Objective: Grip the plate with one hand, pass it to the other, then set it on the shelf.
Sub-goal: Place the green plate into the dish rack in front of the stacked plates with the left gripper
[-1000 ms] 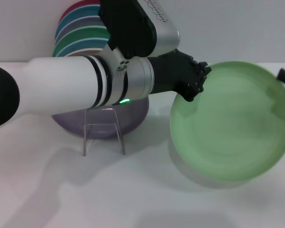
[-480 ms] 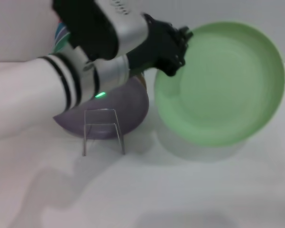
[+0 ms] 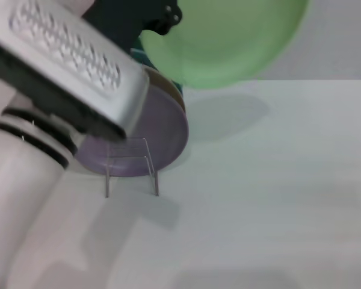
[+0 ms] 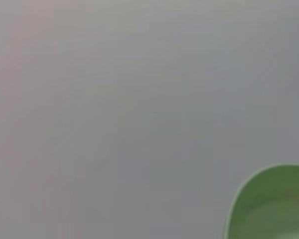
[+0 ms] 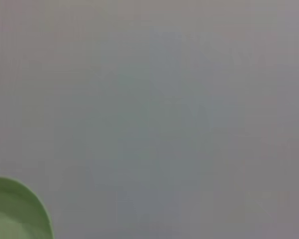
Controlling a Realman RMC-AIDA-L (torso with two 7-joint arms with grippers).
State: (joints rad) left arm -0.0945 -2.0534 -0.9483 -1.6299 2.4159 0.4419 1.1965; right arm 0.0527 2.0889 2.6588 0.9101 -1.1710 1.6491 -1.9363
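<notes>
The mint-green plate [image 3: 228, 42] is held high in the air at the top of the head view, tilted with its face toward me. My left gripper [image 3: 167, 14], black on the thick silver arm with the ribbed panel [image 3: 66, 54], is shut on the plate's left rim. The plate's edge also shows in the left wrist view [image 4: 274, 209] and in the right wrist view [image 5: 15, 214]. My right gripper is out of view.
A lilac plate [image 3: 159, 135] leans upright in a wire rack [image 3: 131, 165] on the white table [image 3: 259, 198]. Edges of more plates [image 3: 171, 90] show behind it. The left arm fills the left side of the head view.
My left arm has lifted the mint-green plate up and to the left, above the rack. The right gripper, seen at the plate's right rim one second ago, has left the view.
</notes>
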